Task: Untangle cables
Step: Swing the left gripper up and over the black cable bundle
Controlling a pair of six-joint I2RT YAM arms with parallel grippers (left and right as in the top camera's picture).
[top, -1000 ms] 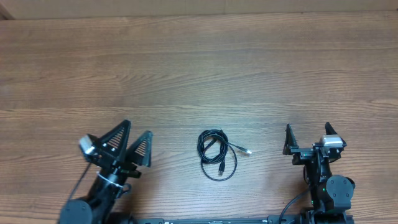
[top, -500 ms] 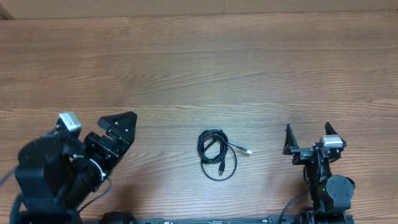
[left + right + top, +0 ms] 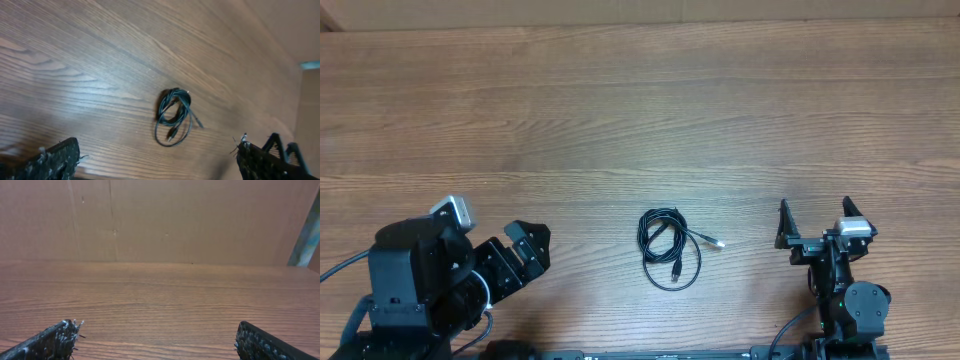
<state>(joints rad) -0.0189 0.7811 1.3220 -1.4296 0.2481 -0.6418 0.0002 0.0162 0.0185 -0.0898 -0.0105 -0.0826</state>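
The cables [image 3: 669,250] lay in one small black bunch on the worktop [image 3: 640,120], low in the middle of the top view. My left jaws were wide apart at the lower left of that view. My right jaws were wide apart at the lower right. Both were empty, and the bunch sat between them, well apart from each.

I thought the best way in was slow and low. The cords were very thin, so my jaws had to come right down to the wood and close all the way. The plug [image 3: 718,243] with the white tip poked out to the right of the bunch, so it looked like a good first piece to grab. One set of jaws could hold the bunch still while the other pulled that end away gently. A hard tug could make the knot tighter.

The left wrist view showed the cables [image 3: 173,116] in the middle of the frame, loops and all. The right wrist view showed none of it, only bare wood and a brown wall. The top view showed both arms and the bunch at once.
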